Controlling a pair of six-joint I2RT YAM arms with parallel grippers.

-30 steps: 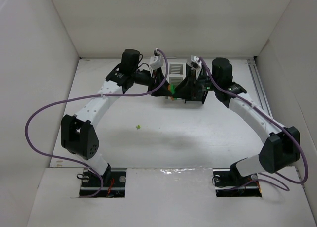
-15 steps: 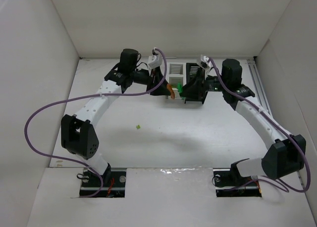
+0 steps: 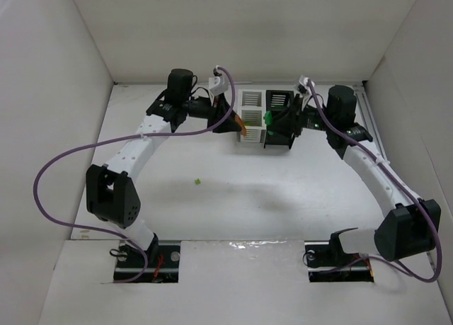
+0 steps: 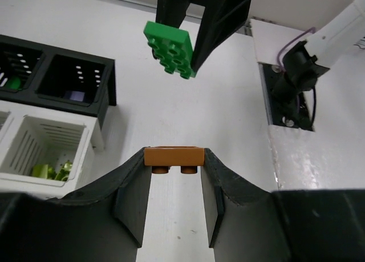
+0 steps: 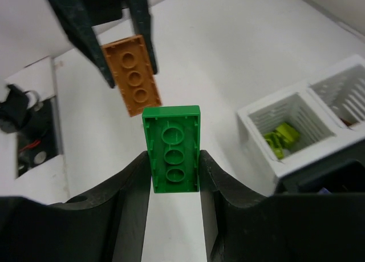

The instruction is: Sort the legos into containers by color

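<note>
From above, you see the small yellow-green plastic piece (image 3: pixel 198 182) only as a speck, shape unreadable. Your left wrist view's edge cuts off the black slatted bin (image 4: pixel 23 45).

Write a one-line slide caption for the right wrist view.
Right gripper holds a green brick beside the left gripper's orange-brown brick, near a white bin holding yellow-green bricks.
</note>
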